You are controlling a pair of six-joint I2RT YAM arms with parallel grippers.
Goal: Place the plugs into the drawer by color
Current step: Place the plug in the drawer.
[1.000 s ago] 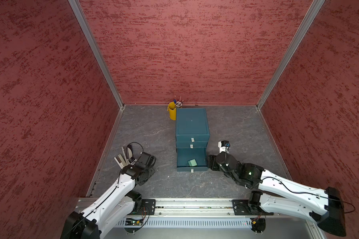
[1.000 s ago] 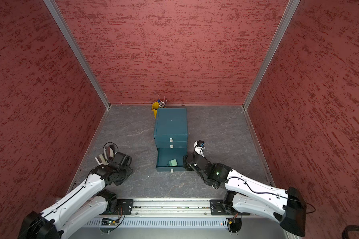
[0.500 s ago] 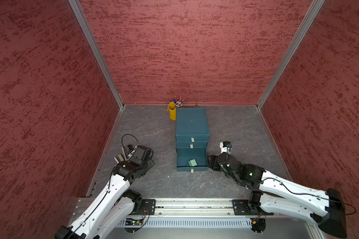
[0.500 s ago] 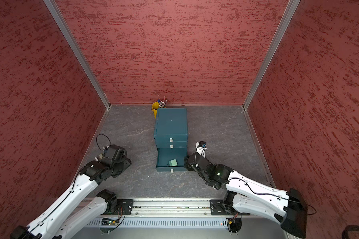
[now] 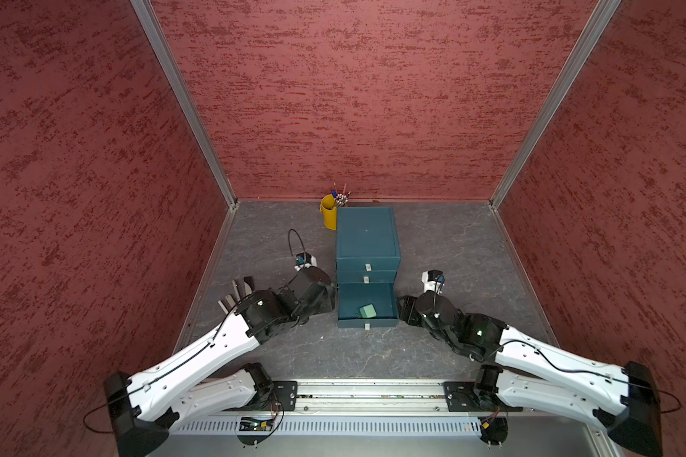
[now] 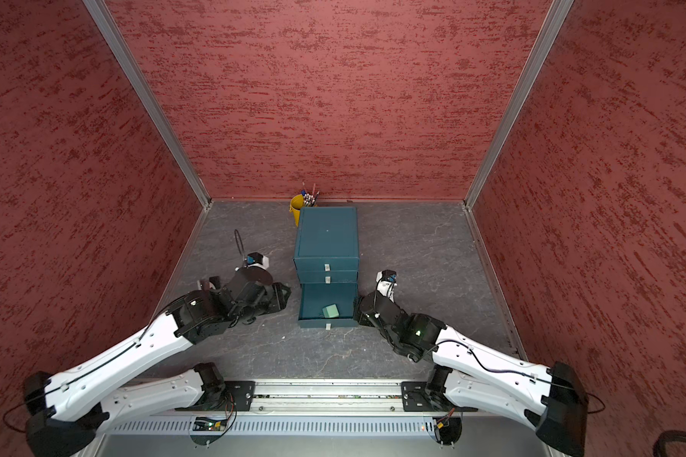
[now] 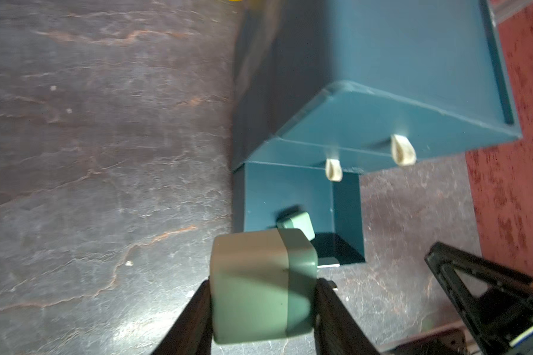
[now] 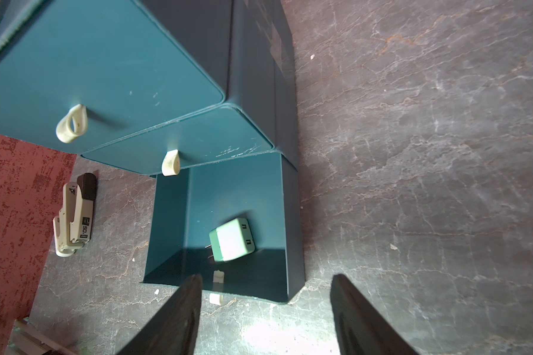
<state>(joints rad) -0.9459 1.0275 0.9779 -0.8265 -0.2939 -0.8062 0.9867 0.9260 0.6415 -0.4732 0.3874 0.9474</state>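
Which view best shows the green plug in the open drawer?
The right wrist view: the plug lies unobstructed, its ports and prongs visible. Both top views show it only as a small green block. In the left wrist view it is blurred and half hidden behind the held plug.

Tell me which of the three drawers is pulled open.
The bottom drawer: it is pulled out with one mint green plug lying inside, while the middle drawer and top drawer above it are shut.
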